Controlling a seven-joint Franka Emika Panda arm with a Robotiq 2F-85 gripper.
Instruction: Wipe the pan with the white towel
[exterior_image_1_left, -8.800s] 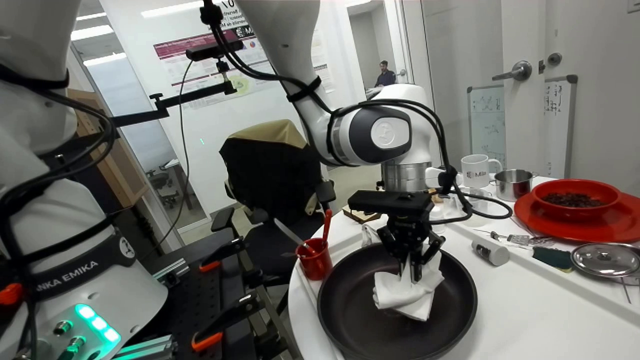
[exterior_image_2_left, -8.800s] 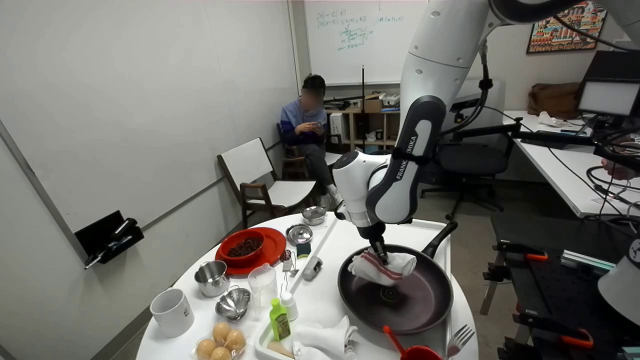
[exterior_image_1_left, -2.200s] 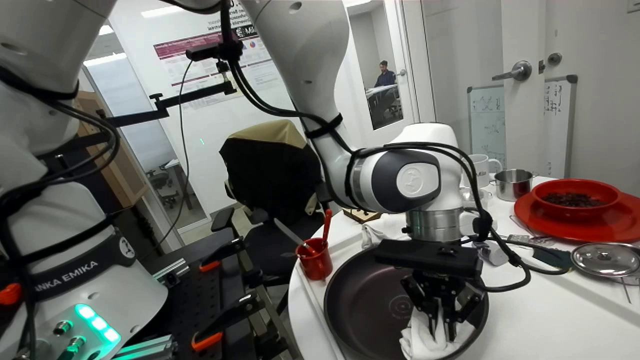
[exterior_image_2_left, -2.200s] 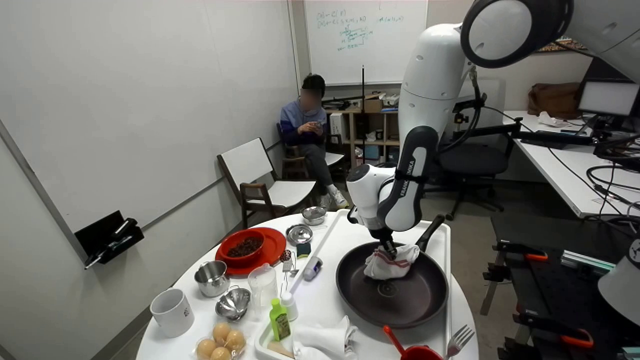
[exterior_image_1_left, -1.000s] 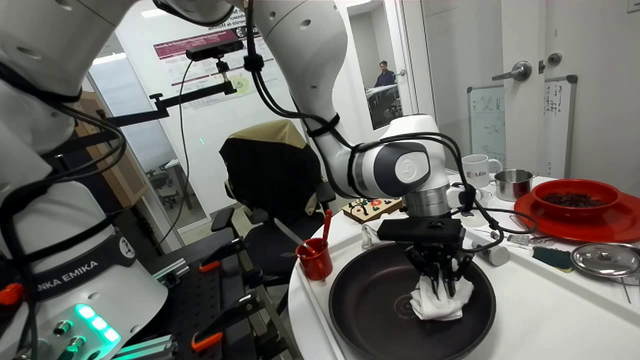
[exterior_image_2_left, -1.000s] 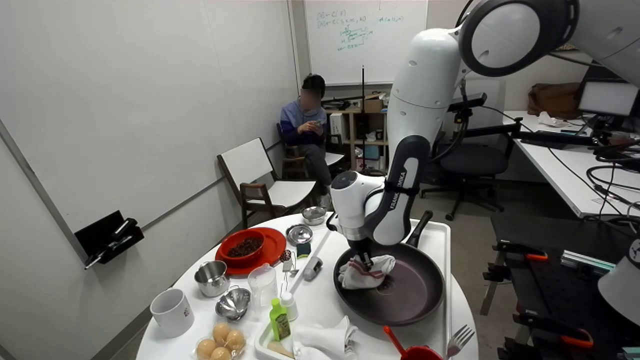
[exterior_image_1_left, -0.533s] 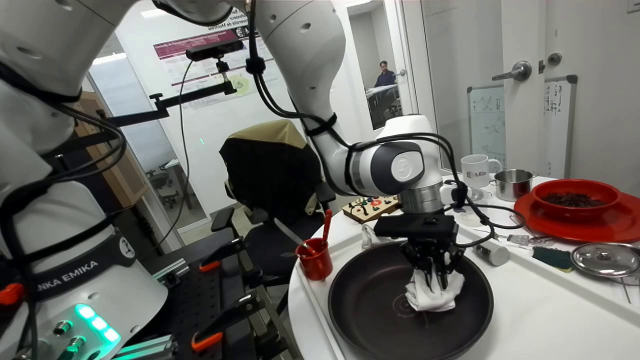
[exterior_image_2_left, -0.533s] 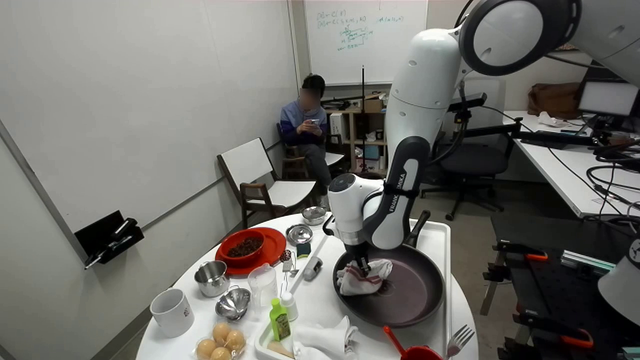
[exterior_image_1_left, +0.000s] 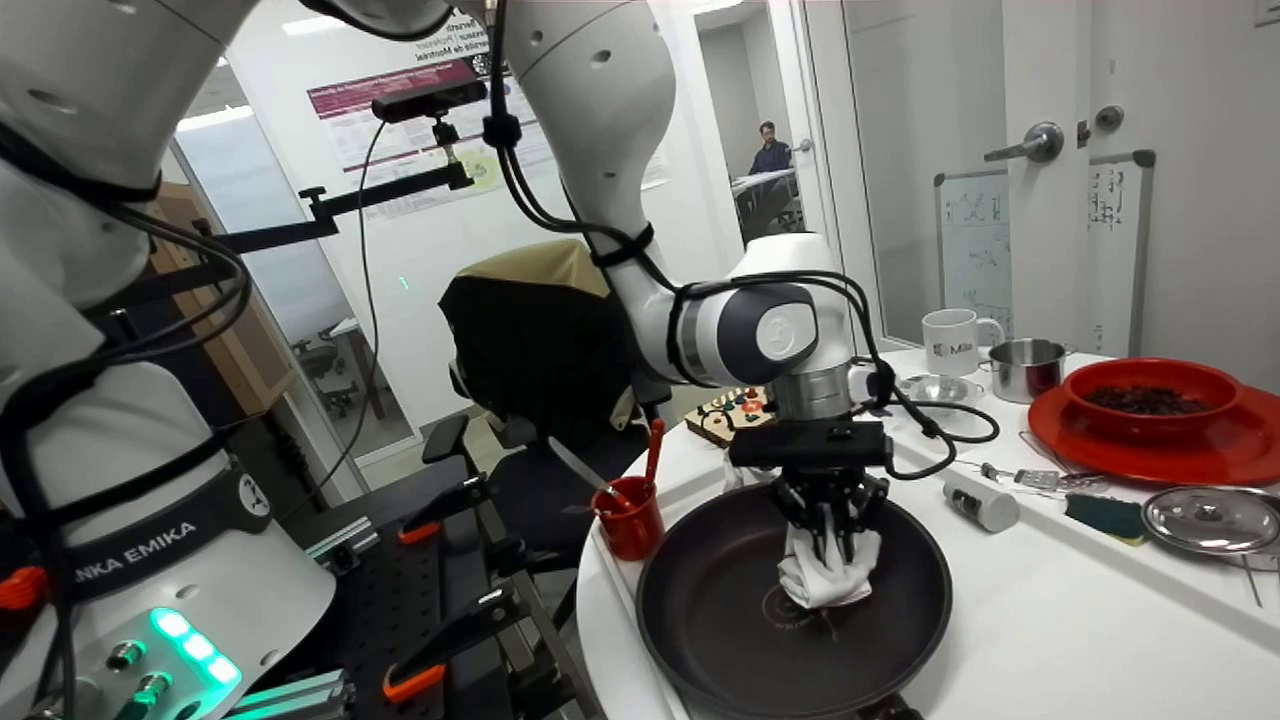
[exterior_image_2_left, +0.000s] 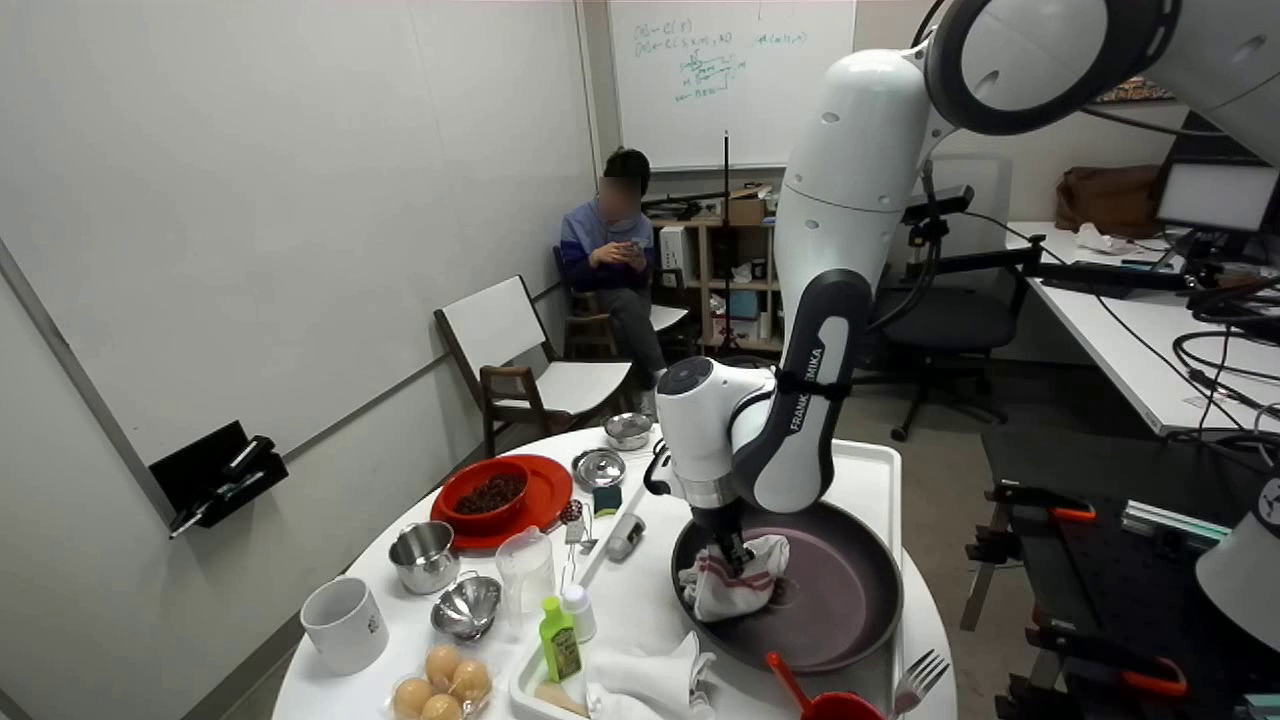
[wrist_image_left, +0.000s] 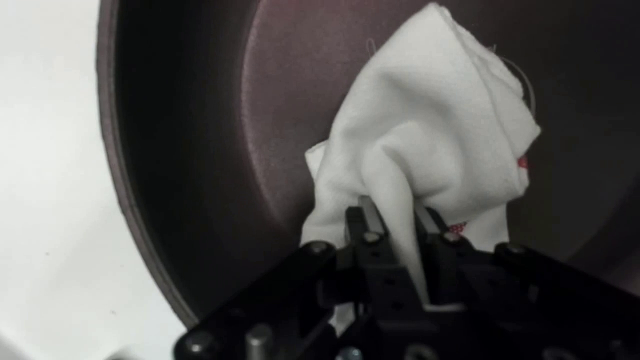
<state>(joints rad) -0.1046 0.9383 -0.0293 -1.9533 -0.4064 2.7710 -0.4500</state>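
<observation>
The white towel with red stripes is bunched inside the dark frying pan. It shows in both exterior views as the towel and the towel, and in the wrist view as the towel. My gripper points down into the pan. In the wrist view a fold of towel runs between the fingers of the gripper, which are shut on it. The towel's lower part appears to rest on the pan floor, off its centre. The pan handle shows at the bottom edge; the arm hides it in an exterior view.
The pan stands in a white tray. A red cup with utensils stands close beside the pan. A white bottle, a red bowl, a green bottle and a folded white cloth lie around.
The gripper has moved the towel about inside the pan, lately shifting it left in an exterior view. The pan has shifted and turned slightly. The towel stays held throughout.
</observation>
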